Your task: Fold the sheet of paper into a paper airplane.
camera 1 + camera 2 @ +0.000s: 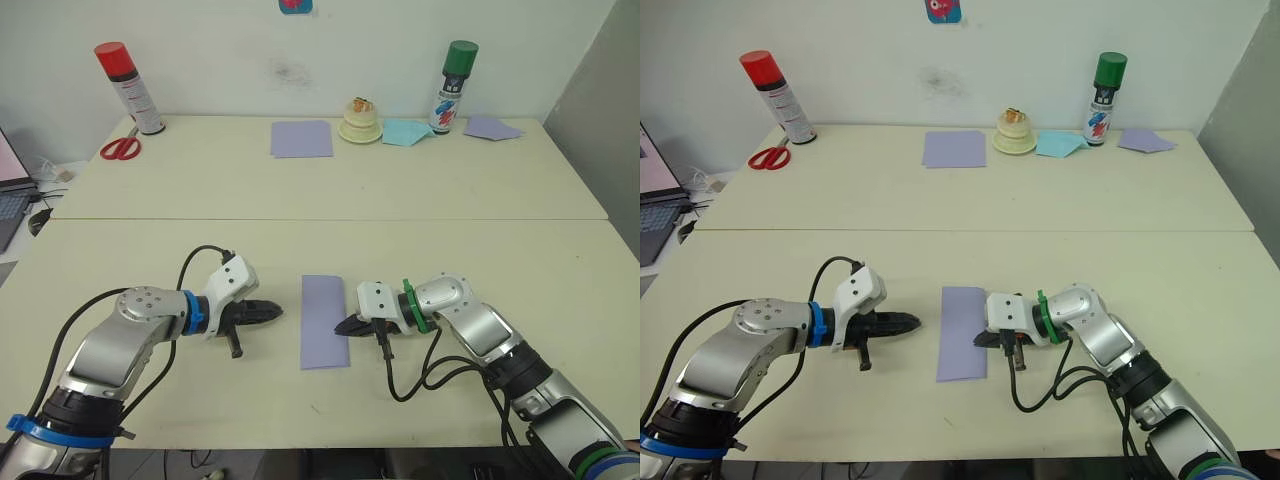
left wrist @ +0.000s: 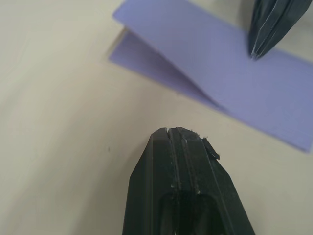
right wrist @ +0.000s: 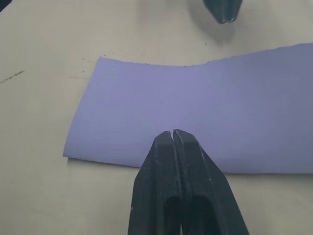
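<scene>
The sheet of paper (image 1: pixel 325 322), folded lengthwise, lies at centre frame on the desk (image 1: pixel 500 250). Left pincer (image 1: pixel 272 313) and right pincer (image 1: pixel 343 326), both closed and empty, flank it; the nose corners likely need folding next.

Bare tabletop (image 1: pixel 200 220) lies open around the folded sheet of paper (image 1: pixel 324 320); the left gripper (image 1: pixel 272 313) flanks one long edge, just apart; the right gripper (image 1: pixel 345 325) crowds the other; the far clutter stands well apart.
</scene>
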{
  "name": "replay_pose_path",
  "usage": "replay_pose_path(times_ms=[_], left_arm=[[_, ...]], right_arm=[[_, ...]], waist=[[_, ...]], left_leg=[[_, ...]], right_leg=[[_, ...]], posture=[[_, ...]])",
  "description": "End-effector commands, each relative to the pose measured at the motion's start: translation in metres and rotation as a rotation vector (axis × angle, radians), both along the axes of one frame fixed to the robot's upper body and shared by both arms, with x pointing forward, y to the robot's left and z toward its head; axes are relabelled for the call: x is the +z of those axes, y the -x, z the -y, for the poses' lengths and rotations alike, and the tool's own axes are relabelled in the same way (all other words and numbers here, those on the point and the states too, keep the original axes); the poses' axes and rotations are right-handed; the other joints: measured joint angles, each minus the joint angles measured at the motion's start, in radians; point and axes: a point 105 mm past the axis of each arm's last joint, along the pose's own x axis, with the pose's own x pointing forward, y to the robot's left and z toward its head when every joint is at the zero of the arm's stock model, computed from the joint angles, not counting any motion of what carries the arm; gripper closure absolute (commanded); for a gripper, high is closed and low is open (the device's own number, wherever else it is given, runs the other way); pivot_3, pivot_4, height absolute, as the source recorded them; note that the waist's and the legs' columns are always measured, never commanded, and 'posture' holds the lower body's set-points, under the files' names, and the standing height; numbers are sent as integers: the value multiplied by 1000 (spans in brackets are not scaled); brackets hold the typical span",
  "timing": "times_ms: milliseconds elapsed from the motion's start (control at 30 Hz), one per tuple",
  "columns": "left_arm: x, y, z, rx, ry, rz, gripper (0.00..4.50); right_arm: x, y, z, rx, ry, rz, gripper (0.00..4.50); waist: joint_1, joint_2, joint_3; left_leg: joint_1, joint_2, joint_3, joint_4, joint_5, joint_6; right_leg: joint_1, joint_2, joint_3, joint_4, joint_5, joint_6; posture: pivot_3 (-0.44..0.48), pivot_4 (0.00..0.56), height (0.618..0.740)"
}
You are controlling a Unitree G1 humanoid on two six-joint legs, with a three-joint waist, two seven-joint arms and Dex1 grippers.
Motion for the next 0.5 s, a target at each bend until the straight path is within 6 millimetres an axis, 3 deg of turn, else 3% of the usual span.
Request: replay_pose_path(times_ms=[33, 233, 500], left_arm=[[17, -6, 19, -31, 48, 80, 4500], [-2, -11, 38, -83, 25, 80, 4500], [-23, -13, 44, -91, -19, 71, 4500]], right_arm=[[-5, 3, 1, 14, 20, -3, 4463], [-6, 2, 1, 17, 30, 0, 4463], [-6, 3, 1, 20, 32, 4, 4463]], waist=[[0, 0, 0], [0, 0, 0], [0, 0, 0]], left_leg=[[0, 0, 0, 0, 0, 0], [0, 0, 0, 0, 0, 0], [0, 0, 0, 0, 0, 0]], right_leg=[[0, 0, 0, 0, 0, 0], [0, 0, 1, 0, 0, 0], [0, 0, 1, 0, 0, 0]], posture=[[0, 150, 740], [0, 150, 740], [0, 150, 740]])
